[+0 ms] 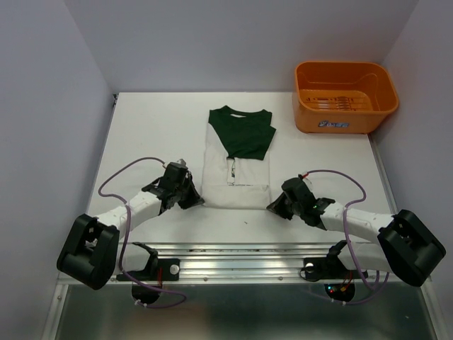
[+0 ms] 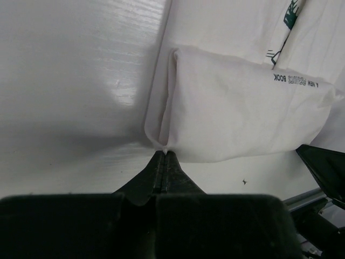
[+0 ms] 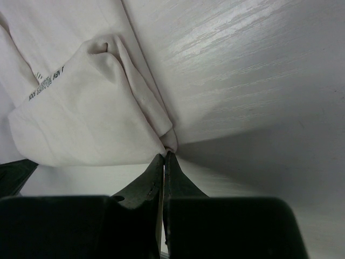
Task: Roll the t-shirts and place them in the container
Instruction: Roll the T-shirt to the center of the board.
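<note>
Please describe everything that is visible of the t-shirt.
The t-shirt is soft white cloth with a dark green neck and shoulders and small dark lettering on the chest. It lies flat on the table, folded into a narrow strip, neck at the far end. Its near end is folded over once. The left gripper and right gripper each pinch one corner of that fold.

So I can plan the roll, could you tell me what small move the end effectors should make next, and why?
Probably lift both corners and carry them together toward the collar, turning the fold over again: left end effector and right end effector each pinch a near corner of the t-shirt, folded up only once so far.
</note>
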You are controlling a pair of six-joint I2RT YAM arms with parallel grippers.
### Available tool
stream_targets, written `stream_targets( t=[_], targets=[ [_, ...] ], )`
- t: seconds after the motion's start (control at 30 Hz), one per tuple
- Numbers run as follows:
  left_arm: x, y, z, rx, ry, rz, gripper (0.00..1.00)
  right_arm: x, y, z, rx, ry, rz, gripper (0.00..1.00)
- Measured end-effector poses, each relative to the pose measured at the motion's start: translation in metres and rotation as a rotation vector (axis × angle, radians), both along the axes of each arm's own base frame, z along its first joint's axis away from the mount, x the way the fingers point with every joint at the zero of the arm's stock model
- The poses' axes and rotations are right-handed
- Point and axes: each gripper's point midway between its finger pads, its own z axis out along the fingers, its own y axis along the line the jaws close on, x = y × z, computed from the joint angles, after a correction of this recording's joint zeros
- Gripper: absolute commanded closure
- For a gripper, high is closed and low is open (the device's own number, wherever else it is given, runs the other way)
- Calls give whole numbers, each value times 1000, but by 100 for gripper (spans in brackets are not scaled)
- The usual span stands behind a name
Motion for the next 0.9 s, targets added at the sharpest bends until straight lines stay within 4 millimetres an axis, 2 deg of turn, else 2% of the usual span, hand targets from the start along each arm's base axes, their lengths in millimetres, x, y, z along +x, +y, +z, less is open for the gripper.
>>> stream_targets(
  t=[0.23,0.43,0.9],
  targets=[
    [13,-6,22,-16,-34,1,100,1,0,3,3,-9,-1,99],
    [25,-12,41,-29,-62,1,100,8,0,15,9,-39,-11,99],
    [54,-8,55,-28,-60,16,100,37,0,50,13,-115,-29,99]
  ],
)
